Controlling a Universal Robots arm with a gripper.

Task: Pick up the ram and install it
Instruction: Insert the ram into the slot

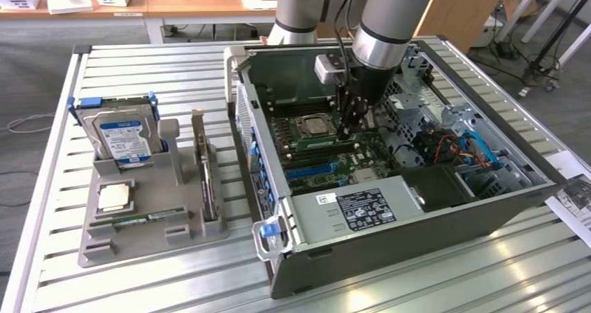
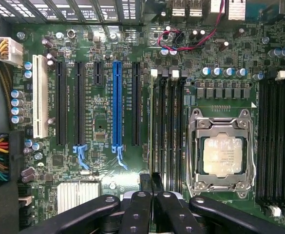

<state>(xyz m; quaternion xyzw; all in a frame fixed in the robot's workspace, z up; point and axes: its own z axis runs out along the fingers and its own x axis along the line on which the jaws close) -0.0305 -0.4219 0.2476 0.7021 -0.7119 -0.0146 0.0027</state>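
Green circuit board marks your target. In the exterior view the ram [image 1: 319, 142] stands on edge in the bank of memory slots just beside the processor [image 1: 312, 126], on its near side. It sits inside the open computer case [image 1: 388, 254], which lies on its side on the slatted tabletop [image 1: 138, 285], so you can reach the board straight from above. Your tool [image 1: 352, 131] hangs upright over the end of the stick towards the exterior view's right, a pose that suits a straight downward push.

In the wrist view the tool [image 2: 151, 184] has its fingers pressed together, with the tips in line with the ram [image 2: 155, 122]. The stick fills the slot of that bank farthest from the processor [image 2: 222, 156]. You cannot tell whether the tips nip its top edge or merely bear on it.
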